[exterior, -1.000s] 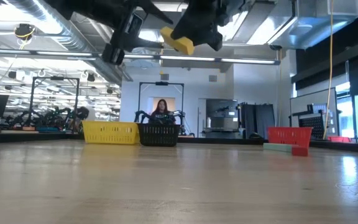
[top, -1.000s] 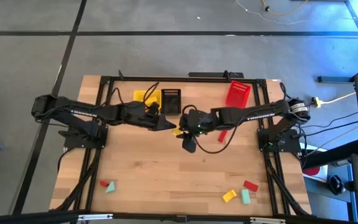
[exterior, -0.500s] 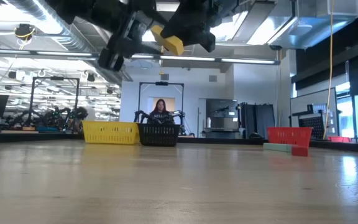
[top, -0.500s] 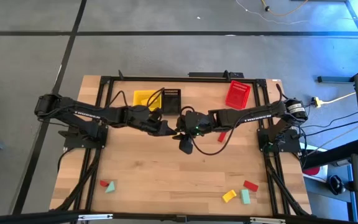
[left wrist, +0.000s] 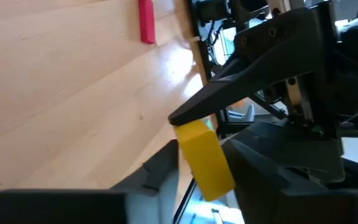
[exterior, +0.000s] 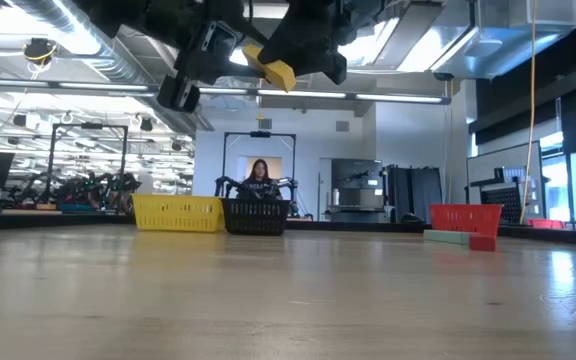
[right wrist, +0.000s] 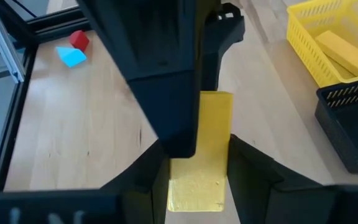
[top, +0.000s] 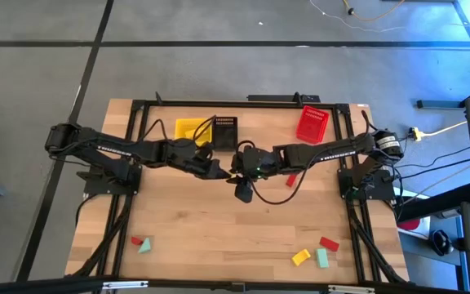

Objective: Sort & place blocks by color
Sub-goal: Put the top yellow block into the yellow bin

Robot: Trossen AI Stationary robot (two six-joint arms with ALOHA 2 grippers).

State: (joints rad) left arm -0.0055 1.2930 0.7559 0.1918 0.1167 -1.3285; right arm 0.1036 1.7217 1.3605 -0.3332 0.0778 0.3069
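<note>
My right hand [right wrist: 194, 168] grips a yellow block [right wrist: 201, 152] above the table; my left hand [left wrist: 197, 146] closes partway around its other end.

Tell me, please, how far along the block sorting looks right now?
Done: one yellow bar lies in the yellow basket. In hand: a yellow block held mid-air between the right gripper and the left gripper, apparently a handover. Left: five blocks along the near edge and a red bar.
</note>
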